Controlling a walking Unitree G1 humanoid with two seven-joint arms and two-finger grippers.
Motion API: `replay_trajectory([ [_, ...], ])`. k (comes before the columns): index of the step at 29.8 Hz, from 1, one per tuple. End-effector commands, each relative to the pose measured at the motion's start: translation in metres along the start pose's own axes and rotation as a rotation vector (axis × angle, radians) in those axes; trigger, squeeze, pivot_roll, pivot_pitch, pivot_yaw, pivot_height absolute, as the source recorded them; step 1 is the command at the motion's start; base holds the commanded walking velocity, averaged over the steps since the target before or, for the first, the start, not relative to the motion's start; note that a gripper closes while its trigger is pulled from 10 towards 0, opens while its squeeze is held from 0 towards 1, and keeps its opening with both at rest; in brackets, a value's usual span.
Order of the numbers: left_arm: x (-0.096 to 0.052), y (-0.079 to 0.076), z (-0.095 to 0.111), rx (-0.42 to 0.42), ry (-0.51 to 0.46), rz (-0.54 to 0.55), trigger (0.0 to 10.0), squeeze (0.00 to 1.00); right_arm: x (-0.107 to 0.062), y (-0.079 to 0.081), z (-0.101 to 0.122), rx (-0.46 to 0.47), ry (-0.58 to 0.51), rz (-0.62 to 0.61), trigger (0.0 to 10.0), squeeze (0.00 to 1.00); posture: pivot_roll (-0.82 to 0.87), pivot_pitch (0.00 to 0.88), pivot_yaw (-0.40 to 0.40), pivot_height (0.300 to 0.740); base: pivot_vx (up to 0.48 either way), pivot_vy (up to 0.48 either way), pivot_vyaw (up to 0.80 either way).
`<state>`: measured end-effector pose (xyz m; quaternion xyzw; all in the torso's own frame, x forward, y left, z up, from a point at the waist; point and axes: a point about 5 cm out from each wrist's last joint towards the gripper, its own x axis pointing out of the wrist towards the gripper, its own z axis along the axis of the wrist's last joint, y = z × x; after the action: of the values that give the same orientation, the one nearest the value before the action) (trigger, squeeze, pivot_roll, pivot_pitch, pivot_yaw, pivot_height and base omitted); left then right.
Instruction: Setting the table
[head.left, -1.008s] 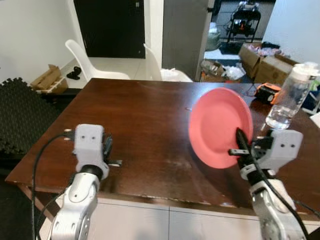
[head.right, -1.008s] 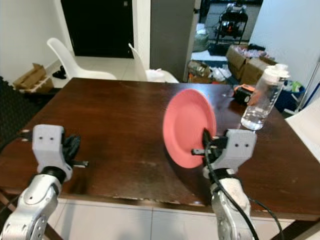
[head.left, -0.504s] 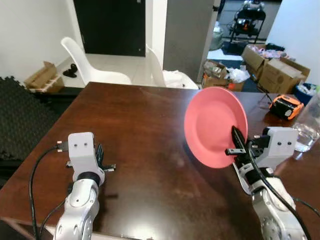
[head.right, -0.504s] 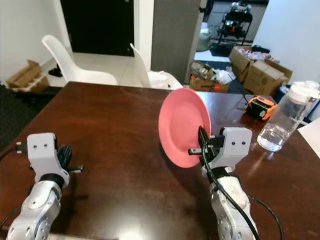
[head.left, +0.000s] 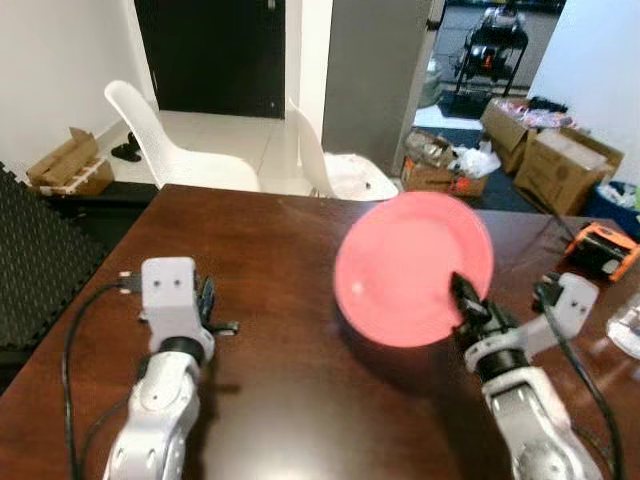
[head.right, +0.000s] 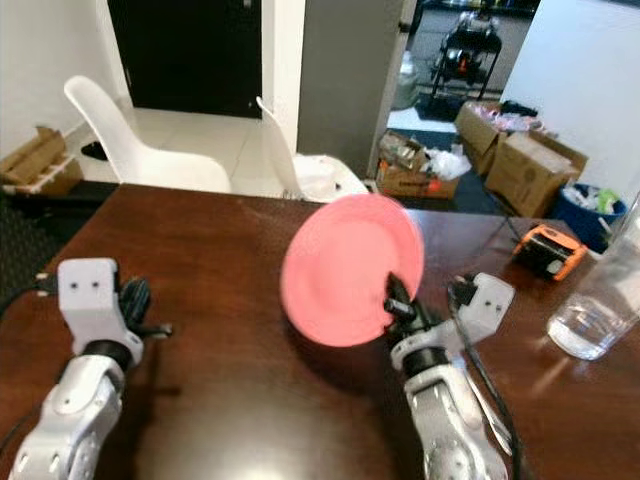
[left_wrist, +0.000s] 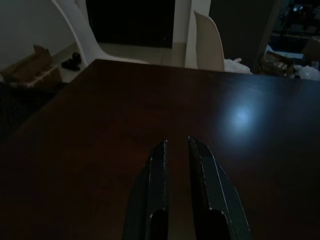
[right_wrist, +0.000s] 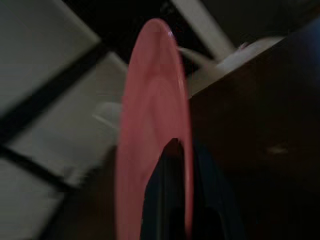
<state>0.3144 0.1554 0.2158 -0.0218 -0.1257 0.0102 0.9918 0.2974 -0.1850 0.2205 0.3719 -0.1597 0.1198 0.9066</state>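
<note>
My right gripper (head.left: 462, 297) holds the pink plate (head.left: 412, 268) clear of the dark wooden table (head.left: 270, 250), its two black fingers clamped on the plate's lower right rim with the plate tilted nearly on edge (the wrist view shows one finger (right_wrist: 167, 185) on each face of the rim). My left gripper (left_wrist: 176, 152) hovers low over the table's left part, well apart from the plate, its fingers close together with a narrow gap and nothing between them. Beyond the table's far edge stand two white chairs (head.left: 165, 140), and an orange device (head.right: 548, 250) and a clear water bottle (head.right: 605, 295) sit at the table's right side
</note>
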Motion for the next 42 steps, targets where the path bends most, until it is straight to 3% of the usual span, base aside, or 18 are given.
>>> replay_trajectory([
  [1, -0.004, -0.003, -0.006, 0.000, 0.031, -0.028, 10.0, 0.00, -0.006, -0.001, 0.006, 0.037, -0.015, 0.017, 10.0, 0.00, -0.04, 0.192, 0.061, 0.740, 0.000, 0.000, 0.00],
  [4, -0.005, -0.003, -0.008, 0.005, 0.037, -0.038, 10.0, 0.00, -0.013, 0.000, 0.004, 0.038, 0.014, 0.034, 10.0, 0.00, -0.04, 0.199, 0.056, 0.740, 0.000, 0.000, 0.00],
  [5, -0.006, -0.003, -0.010, 0.011, 0.049, -0.050, 10.0, 0.00, -0.023, 0.000, 0.001, 0.063, 0.043, 0.032, 10.0, 0.00, -0.04, 0.201, 0.054, 0.740, 0.000, 0.000, 0.00],
  [14, -0.010, -0.003, -0.013, 0.026, 0.071, -0.090, 10.0, 0.00, -0.068, 0.014, -0.020, 0.355, 0.164, -0.011, 10.0, 0.00, -0.04, 0.216, 0.055, 0.740, 0.000, 0.000, 0.00],
  [16, -0.010, -0.003, -0.013, 0.027, 0.072, -0.093, 10.0, 0.00, -0.072, 0.014, -0.023, 0.370, 0.177, -0.019, 10.0, 0.00, -0.04, 0.217, 0.056, 0.740, 0.000, 0.000, 0.00],
  [20, -0.009, -0.004, -0.012, 0.029, 0.075, -0.108, 10.0, 0.00, -0.072, -0.001, -0.029, 0.444, 0.149, -0.096, 10.0, 0.00, -0.03, 0.226, 0.077, 0.740, 0.000, 0.000, 0.00],
  [30, -0.009, -0.002, -0.009, 0.059, 0.083, -0.138, 10.0, 0.00, -0.080, -0.026, -0.043, 0.455, 0.180, -0.272, 10.0, 0.00, -0.01, 0.242, 0.103, 0.740, 0.000, 0.000, 0.00],
  [40, -0.010, -0.006, -0.010, 0.058, 0.086, -0.148, 10.0, 0.00, -0.074, -0.025, -0.047, 0.479, 0.198, -0.281, 10.0, 0.00, -0.01, 0.240, 0.098, 0.740, 0.000, 0.000, 0.00],
  [41, -0.010, -0.006, -0.010, 0.057, 0.086, -0.147, 10.0, 0.00, -0.076, -0.023, -0.049, 0.484, 0.207, -0.280, 10.0, 0.06, -0.01, 0.240, 0.094, 0.740, 0.000, 0.000, 0.00],
  [42, -0.010, -0.005, -0.010, 0.056, 0.087, -0.147, 10.0, 0.00, -0.079, -0.019, -0.051, 0.499, 0.222, -0.275, 10.0, 1.00, -0.02, 0.241, 0.092, 0.740, 0.000, 0.000, 0.00],
])
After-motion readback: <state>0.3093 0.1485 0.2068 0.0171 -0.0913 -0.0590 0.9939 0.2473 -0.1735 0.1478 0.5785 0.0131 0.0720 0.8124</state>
